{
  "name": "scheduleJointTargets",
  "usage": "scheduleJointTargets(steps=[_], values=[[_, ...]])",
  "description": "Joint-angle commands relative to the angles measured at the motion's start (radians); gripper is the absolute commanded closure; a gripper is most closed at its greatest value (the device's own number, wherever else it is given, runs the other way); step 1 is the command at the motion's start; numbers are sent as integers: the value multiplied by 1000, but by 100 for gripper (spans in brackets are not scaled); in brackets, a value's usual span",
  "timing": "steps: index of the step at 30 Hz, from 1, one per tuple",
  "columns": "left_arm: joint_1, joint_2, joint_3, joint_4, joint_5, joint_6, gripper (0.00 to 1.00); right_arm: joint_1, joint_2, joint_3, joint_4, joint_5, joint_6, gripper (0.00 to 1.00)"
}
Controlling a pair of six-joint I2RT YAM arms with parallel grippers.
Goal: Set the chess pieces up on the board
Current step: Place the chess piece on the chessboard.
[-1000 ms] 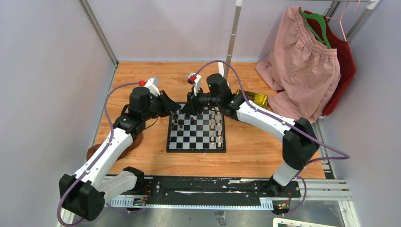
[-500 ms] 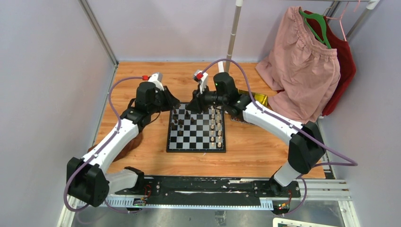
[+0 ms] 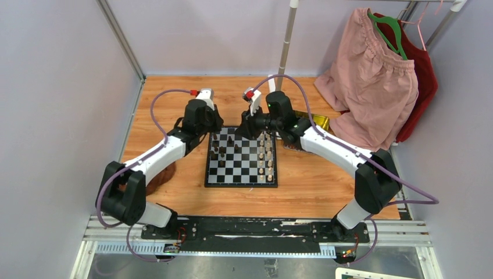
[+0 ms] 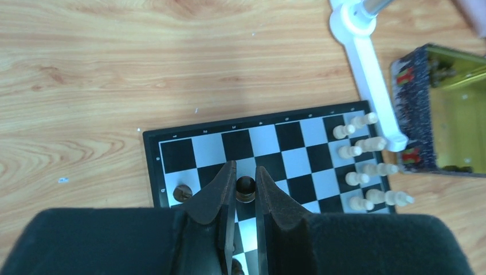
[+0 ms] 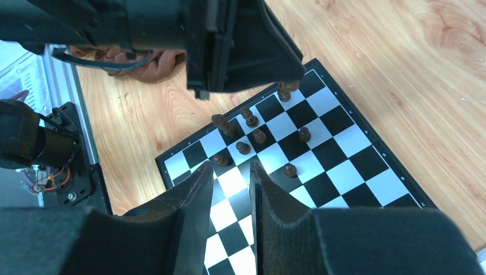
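Wooden table [image 3: 314, 186] inside grey walls [image 3: 58, 87]. Gold tray [image 3: 317, 122] sits on the table's far right; the left wrist view shows a dark speckled outer wall with red marks, contents too small to tell. White pole [image 3: 286, 46] stands at the far edge, and its white base bar [image 4: 372, 74] reaches just beside the tray. Pink garment [image 3: 372, 87] on a green hanger [image 3: 388, 26] hangs far right, with a red garment [image 3: 427, 81] behind it. Brown lump [image 3: 160, 177] at the table's left edge, partly hidden. Black plate [image 3: 256, 228] on the metal rail along the near edge.
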Motion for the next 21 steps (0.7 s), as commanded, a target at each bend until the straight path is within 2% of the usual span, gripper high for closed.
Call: scheduleJointTargets(steps=[1,12,21], values=[[-34,73,24,72,-95,69,100,-19,-28,-4,26,31,-34,66],[-108,218,49,149,-295,58,100,-52,-33,-27,42,20,-26,66],[-110,314,77,206,-364,19,100,-66,-44,-47,58,14,-19,66]])
